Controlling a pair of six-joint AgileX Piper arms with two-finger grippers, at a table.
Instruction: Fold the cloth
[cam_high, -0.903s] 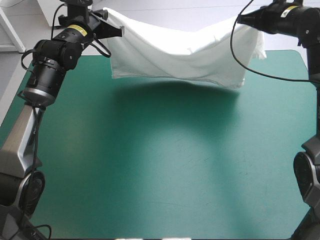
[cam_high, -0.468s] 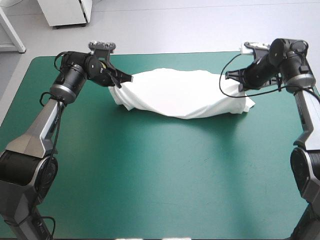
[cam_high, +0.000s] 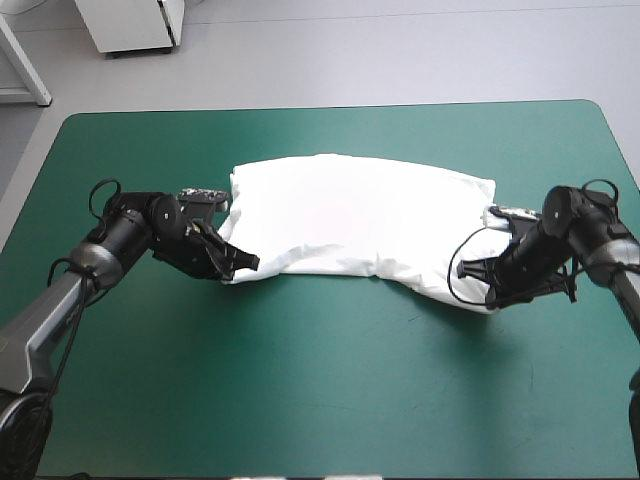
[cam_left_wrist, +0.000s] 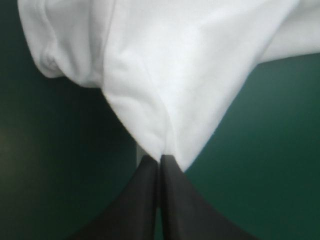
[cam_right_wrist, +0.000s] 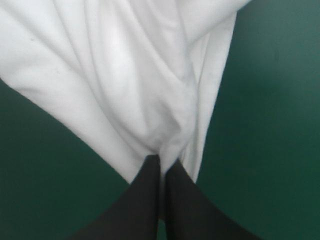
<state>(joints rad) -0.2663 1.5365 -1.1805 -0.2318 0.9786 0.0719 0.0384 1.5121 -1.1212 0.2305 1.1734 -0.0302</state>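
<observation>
The white T-shirt (cam_high: 355, 222) lies across the middle of the teal-green table, laid out wide from left to right. My left gripper (cam_high: 247, 262) is low at the cloth's near left corner, shut on the T-shirt. In the left wrist view the black fingers (cam_left_wrist: 145, 192) meet in a point with the T-shirt (cam_left_wrist: 165, 65) drawn taut into their tips. My right gripper (cam_high: 492, 285) holds the near right corner the same way. The right wrist view shows the T-shirt (cam_right_wrist: 125, 75) bunched in folds running into the gripper (cam_right_wrist: 162, 165).
Bare teal-green table (cam_high: 330, 390) stretches from the cloth to the near edge. A strip of bare cover (cam_high: 300, 135) runs behind the cloth to the far edge.
Earlier both arms held the T-shirt high over the far edge. They came down and toward the near side, and the cloth now rests on the table, stretched between the grippers.
</observation>
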